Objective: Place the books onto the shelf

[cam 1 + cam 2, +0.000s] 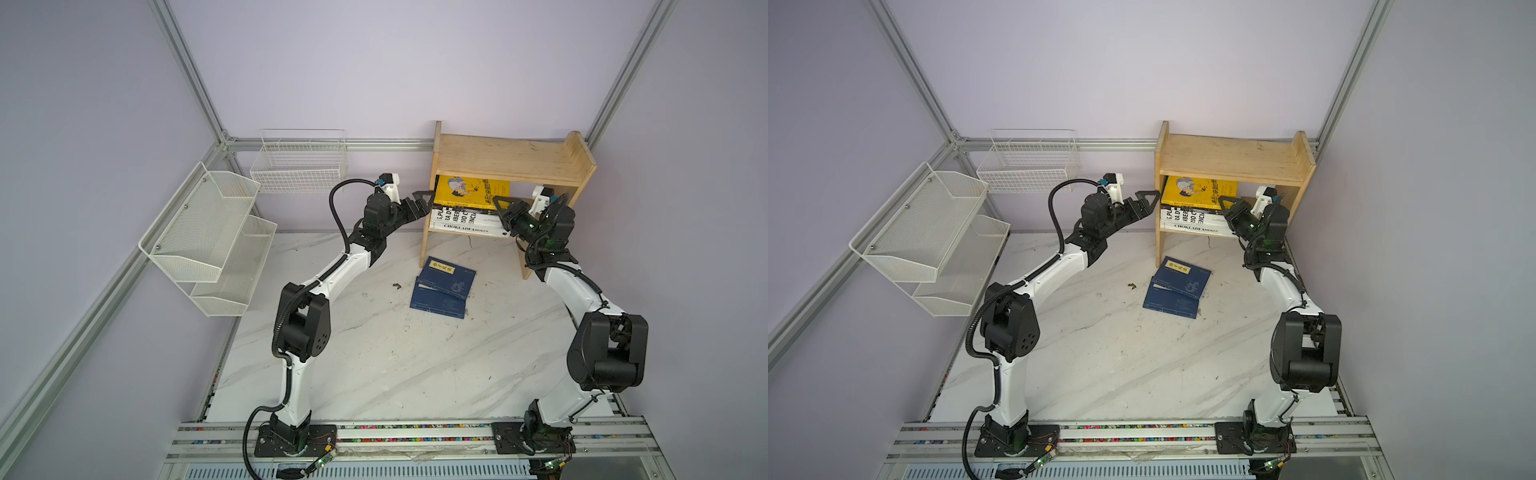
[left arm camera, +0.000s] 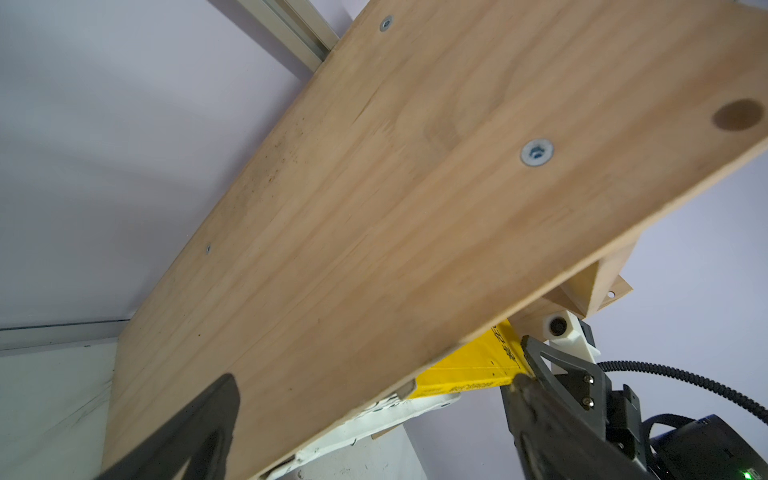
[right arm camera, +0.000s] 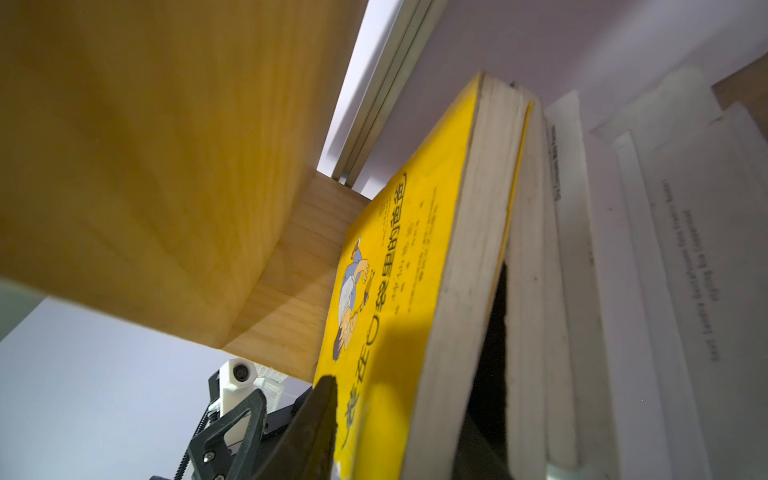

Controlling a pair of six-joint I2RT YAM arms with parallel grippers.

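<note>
Your yellow book (image 1: pixel 471 191) lies on top of the stack in the lower tier of the shelf (image 1: pixel 507 160), with the white books (image 1: pixel 459 222) lower in that stack. In the right wrist view its near end stands lifted off the book beneath it. The two navy books (image 1: pixel 446 282) lie flat on the table (image 1: pixel 374 357) just in front of the shelf, one overlapping the other, untouched by either arm.

Your right gripper (image 1: pixel 498 214) reaches into the lower tier from the right. Its jaws stand apart on either side of the yellow book's end, with one of the fingers (image 3: pixel 320 415) along the cover and the other in the gap beneath. You cannot tell whether they press on it. That arm rises from the front rail to a high bent elbow. Its forearm runs back toward the shelf and the wrist turns left into the opening.

Your left gripper (image 1: pixel 428 201) hangs with its jaws spread wide at the shelf's left side panel, level with the yellow book and holding nothing. Contact with the panel is unclear. That arm bends at the elbow and its forearm slopes up toward the shelf.

A white mesh rack (image 1: pixel 208 237) and a wire basket (image 1: pixel 299 166) hang well apart to the left.
</note>
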